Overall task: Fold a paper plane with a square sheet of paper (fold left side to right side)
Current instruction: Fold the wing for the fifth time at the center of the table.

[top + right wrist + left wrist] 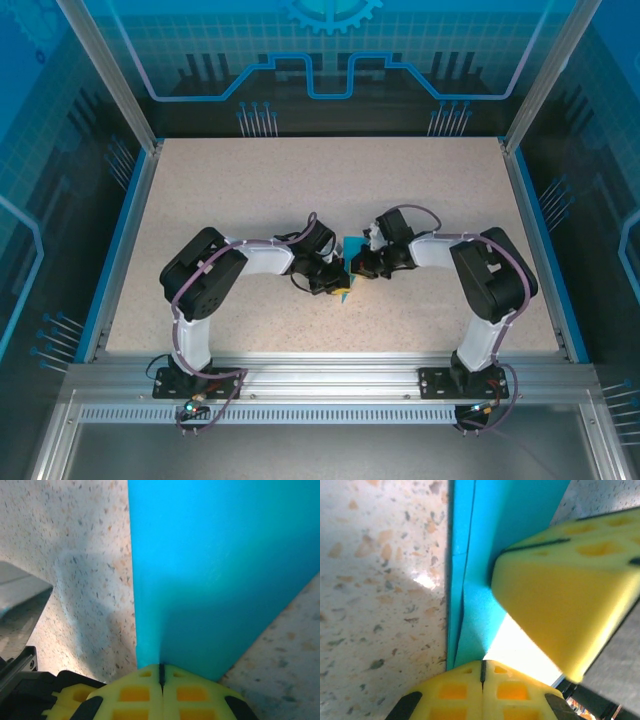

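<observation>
The paper is touched on the table by the left gripper and right gripper, both with fingers pressed together.

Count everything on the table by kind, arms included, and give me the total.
Robot arms: 2, the left arm and the right arm
Folded teal paper: 1
Total: 3
</observation>
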Tool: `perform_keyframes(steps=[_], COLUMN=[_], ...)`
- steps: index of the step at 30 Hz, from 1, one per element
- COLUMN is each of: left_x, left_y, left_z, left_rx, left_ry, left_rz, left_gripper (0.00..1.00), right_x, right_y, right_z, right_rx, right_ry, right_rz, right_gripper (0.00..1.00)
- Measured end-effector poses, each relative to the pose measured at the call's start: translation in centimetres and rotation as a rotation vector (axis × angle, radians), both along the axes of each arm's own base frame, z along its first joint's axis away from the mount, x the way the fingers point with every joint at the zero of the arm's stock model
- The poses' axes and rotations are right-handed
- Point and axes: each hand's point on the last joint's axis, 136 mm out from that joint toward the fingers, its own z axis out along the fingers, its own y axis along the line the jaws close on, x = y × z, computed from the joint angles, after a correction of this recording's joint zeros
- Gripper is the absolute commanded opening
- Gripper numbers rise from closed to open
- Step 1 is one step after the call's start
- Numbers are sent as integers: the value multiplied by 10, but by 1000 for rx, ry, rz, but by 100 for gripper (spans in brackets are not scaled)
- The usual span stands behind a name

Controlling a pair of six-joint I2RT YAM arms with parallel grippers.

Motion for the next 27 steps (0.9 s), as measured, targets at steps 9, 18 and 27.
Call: perform_keyframes(steps=[9,18,27], left_x=[0,1,11], left_y=[0,0,8], left_z=[0,4,82], left_rx=[-5,-10,-82], left_ry=[-5,-14,-207], left_rz=[0,-2,-21], left_gripper=[0,15,56], right_x=[41,63,53], right_y=[-24,-37,-47], right_z=[2,13,75], right_rx=[9,-29,-124], right_ry=[-23,-74,-221], right_rz=[-67,-87,-135], right_gripper=[3,6,38])
